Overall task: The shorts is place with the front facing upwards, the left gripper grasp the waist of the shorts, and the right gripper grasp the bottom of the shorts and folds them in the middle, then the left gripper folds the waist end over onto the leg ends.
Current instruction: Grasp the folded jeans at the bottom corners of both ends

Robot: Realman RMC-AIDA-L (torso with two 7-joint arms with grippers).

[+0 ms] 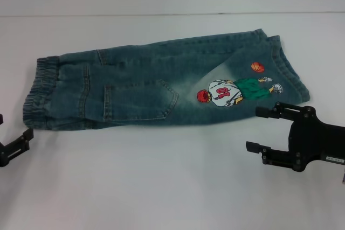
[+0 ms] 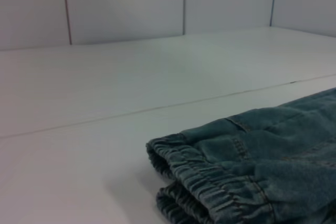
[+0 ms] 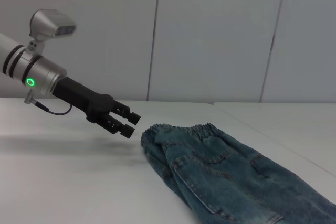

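The right gripper (image 1: 259, 129) is seen at about four o'clock in the head view, its two black fingers spread wide apart and pointing toward nine o'clock. Nothing is held between them. The upper finger lies just beside, and seems to overlap, the lower edge of the shorts (image 1: 161, 87) below the cartoon patch (image 1: 232, 92); whether cloth is actually touched cannot be told. The lower finger is placed over the bare white table (image 1: 161, 176).

The left gripper (image 1: 19, 144) is found at about eight o'clock, at the frame's edge, with only one finger clearly shown there. In the right wrist view the left gripper (image 3: 127, 123) is shown raised above the table, its fingers spread wide apart and empty, close to the waist of the shorts (image 3: 173, 132) but apart from it.

The shorts are laid flat across the middle of the table, already doubled lengthwise, with a back pocket (image 1: 140, 100) facing up. The waist of the shorts (image 1: 39, 92) is turned toward nine o'clock, and the leg ends (image 1: 288, 71) are turned toward three o'clock. In the left wrist view the puckered elastic band (image 2: 199, 182) is seen in two stacked layers.
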